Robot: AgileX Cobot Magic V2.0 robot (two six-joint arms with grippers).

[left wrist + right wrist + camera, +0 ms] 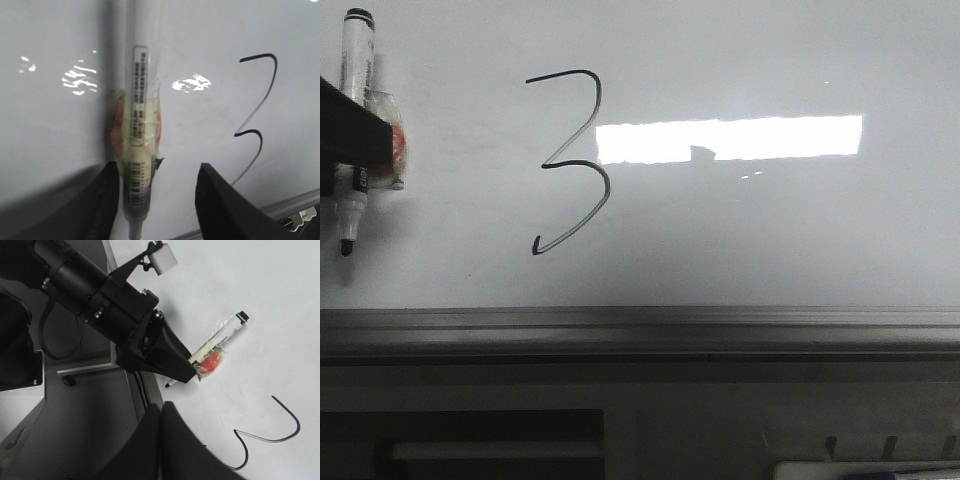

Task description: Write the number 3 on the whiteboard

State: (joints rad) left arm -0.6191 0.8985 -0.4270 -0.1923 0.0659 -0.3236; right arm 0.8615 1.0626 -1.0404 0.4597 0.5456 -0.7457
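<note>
A: Where does the number 3 (pixel 575 160) sit?

B: On the whiteboard (pixel 770 240), left of centre in the front view, its flat top at about 10 o'clock from the bright rectangular reflection (pixel 730 138) and its hooked tail down at about 8 o'clock from it. The grey rail (pixel 640 330) runs along the board's lower edge, well below the tail.

A: And the marker (pixel 353 130)?

B: At 9 o'clock from the 3, well apart from it, upright with its black tip down. A clear wrapping with an orange-red patch (pixel 395 150) surrounds its middle.

A: The left pincer (pixel 155 200)?

B: Its wrist view shows the fingers (pixel 107 200) spread, the marker against the left one only, a gap to the other.

A: The right pincer (pixel 160 440)?

B: Its two dark fingers look pressed together, holding nothing.
</note>
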